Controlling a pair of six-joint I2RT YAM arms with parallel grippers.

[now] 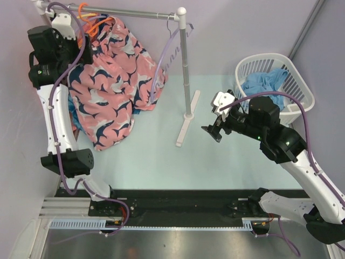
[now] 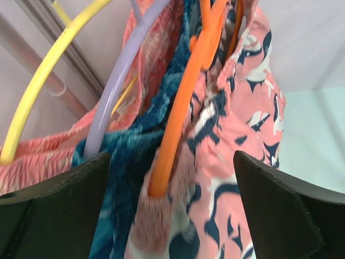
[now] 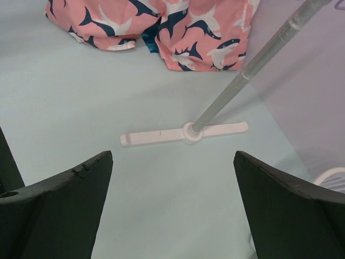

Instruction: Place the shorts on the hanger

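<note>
Since shorts [image 1: 113, 81] hang threaded on hanger [image 2: 186, 102] at the rail [image 1: 135, 13], placement looks done. So left gripper [image 2: 170, 172] sits spread right beneath, holding nothing; right gripper [image 3: 172, 172] apart too, parked aside.

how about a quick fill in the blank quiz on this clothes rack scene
1. The hanger tucked into the shorts is coloured ___.
2. The garment in the basket is ___.
3. The right gripper is open over the table and holds ___.
4. The left gripper faces the hanger with its jaws ___.

Missing words: orange; blue; nothing; open
</note>
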